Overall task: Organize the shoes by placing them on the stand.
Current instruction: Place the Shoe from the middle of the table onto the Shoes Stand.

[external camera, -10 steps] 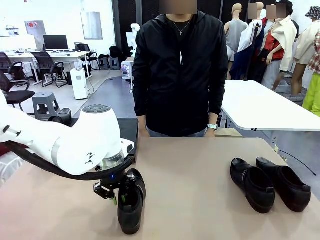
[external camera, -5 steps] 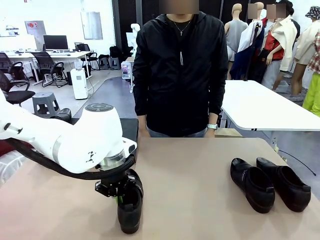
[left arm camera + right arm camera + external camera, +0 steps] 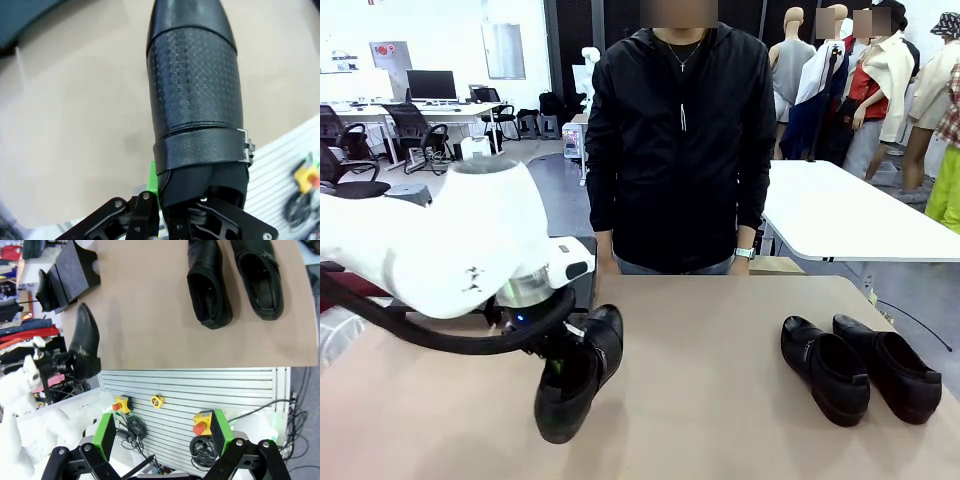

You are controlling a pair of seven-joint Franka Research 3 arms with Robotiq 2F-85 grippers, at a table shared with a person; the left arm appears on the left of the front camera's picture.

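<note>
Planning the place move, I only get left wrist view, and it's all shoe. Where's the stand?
Observer: The stand sits at the far-left edge of the table, beyond the held shoe.
Operator: Other shoes?
Observer: A loose shoe and a second shoe lie side by side on the table's right.
Operator: Right arm in the way?
Observer: No, the right gripper is open and empty, up above the near edge.

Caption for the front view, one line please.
The left gripper grips a black shoe, tilted over the table; two more shoes lie at right, a person opposite.
</note>
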